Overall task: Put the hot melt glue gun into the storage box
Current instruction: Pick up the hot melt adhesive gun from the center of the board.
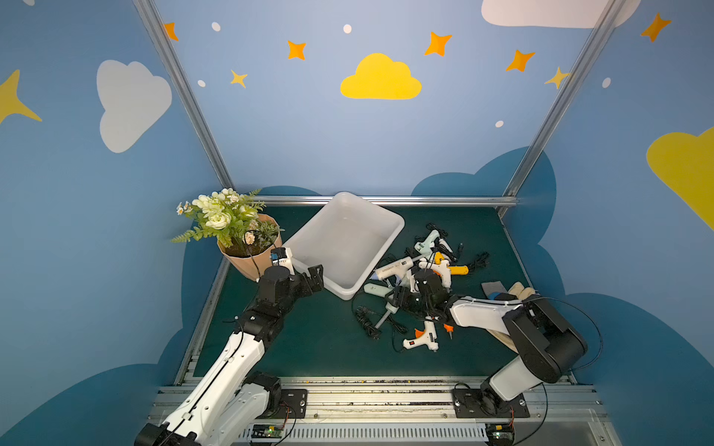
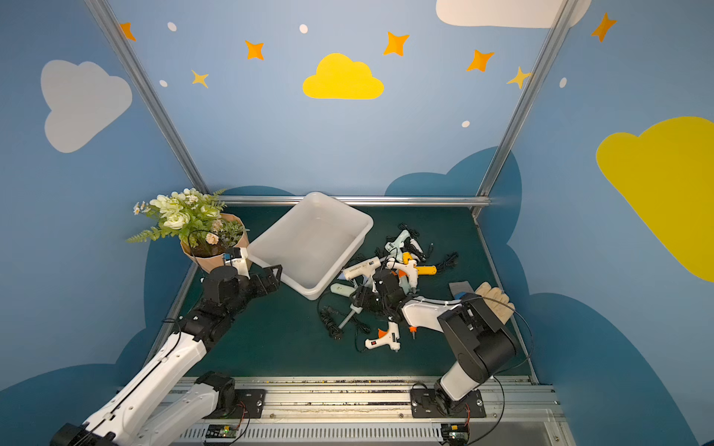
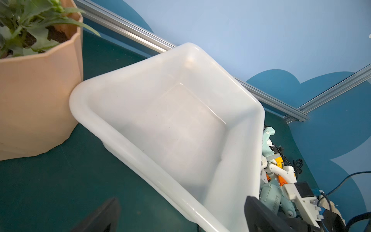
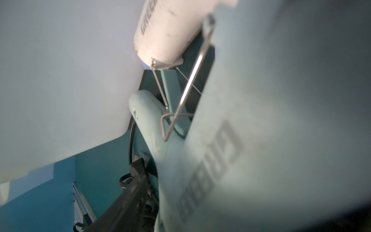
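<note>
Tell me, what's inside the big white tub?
Nothing shows inside the shallow white plastic storage box, just its bare floor. A strip under its near rim is hidden.

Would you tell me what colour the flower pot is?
The flower pot is pale peach, clearest in the left wrist view.

Glue guns [image 1: 394, 266] hide jaws of the right tool [image 1: 411, 294].

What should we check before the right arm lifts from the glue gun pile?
1. Storage box empty: ok.
2. Left hand open at the box's near rim: ok.
3. Right hand grip on mint glue gun: cannot tell, contact hidden.
4. Cords free of the pile: not ok, tangled.
5. White glue gun clear of the mint one: not ok, wire stands cross.
</note>
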